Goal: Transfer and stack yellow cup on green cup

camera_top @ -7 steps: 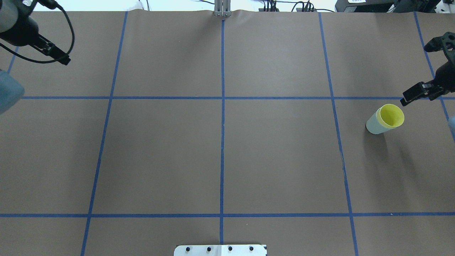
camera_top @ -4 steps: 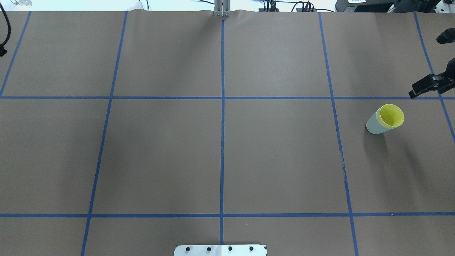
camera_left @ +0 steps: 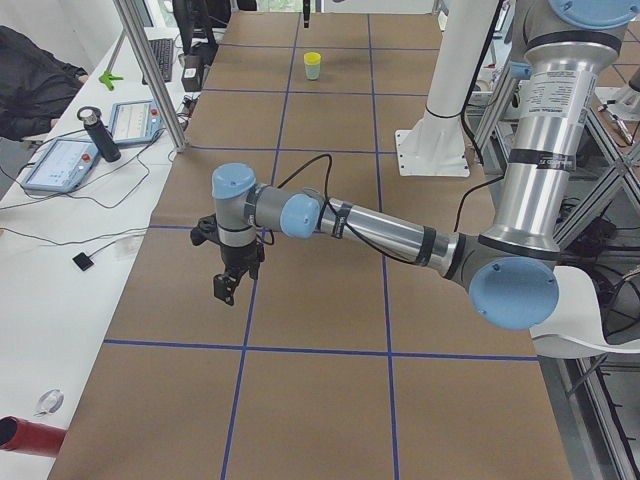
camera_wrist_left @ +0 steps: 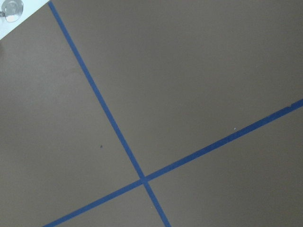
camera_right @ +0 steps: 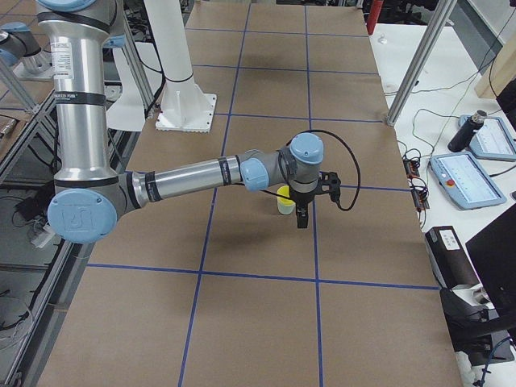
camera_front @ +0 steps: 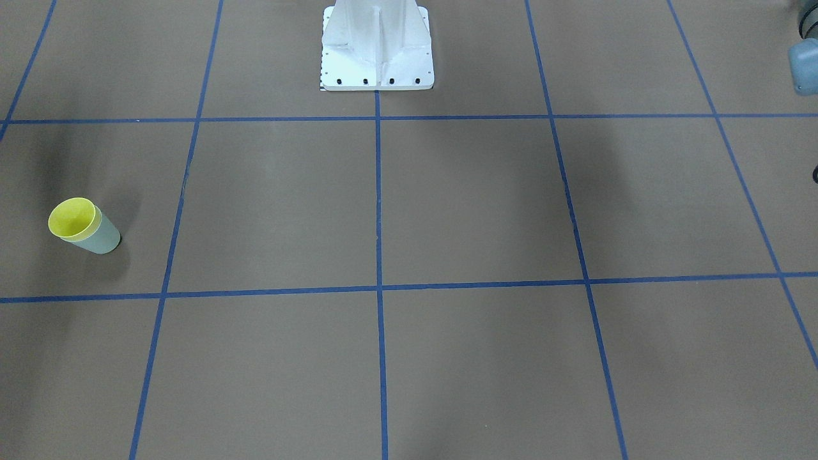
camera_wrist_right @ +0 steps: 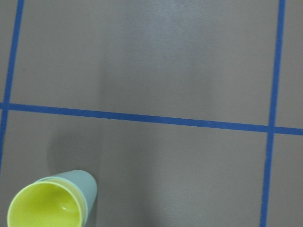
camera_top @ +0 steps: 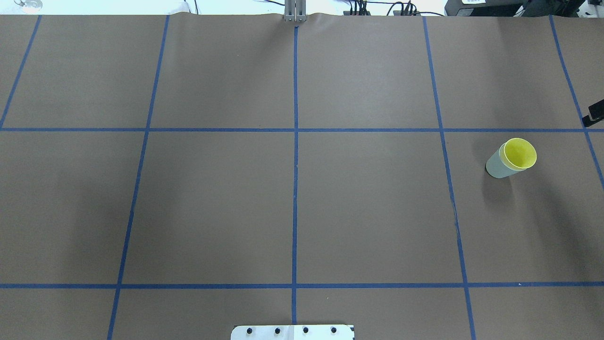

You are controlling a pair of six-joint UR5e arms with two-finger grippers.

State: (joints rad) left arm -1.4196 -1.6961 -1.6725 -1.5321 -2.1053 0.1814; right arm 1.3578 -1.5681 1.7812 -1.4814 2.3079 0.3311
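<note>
The left arm (camera_left: 380, 228) hangs over the counter's (camera_top: 212, 203) left end, and its jaws stand open. Far to the right, the yellow cup (camera_top: 520, 154) sits nested in the green cup (camera_top: 493, 166), both upright with mouths up. Near them the right arm (camera_right: 193, 176) hovers; its jaws stand open too.

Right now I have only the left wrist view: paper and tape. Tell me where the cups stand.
Observer: The yellow cup sits nested in the green cup, upright, on the robot's right side of the table.
Operator: Report the right gripper.
Observer: The right gripper hangs pointing down beside the cups, touching neither; it is open.
Operator: Now the left gripper.
Observer: The left gripper hangs above the table's other end.
</note>
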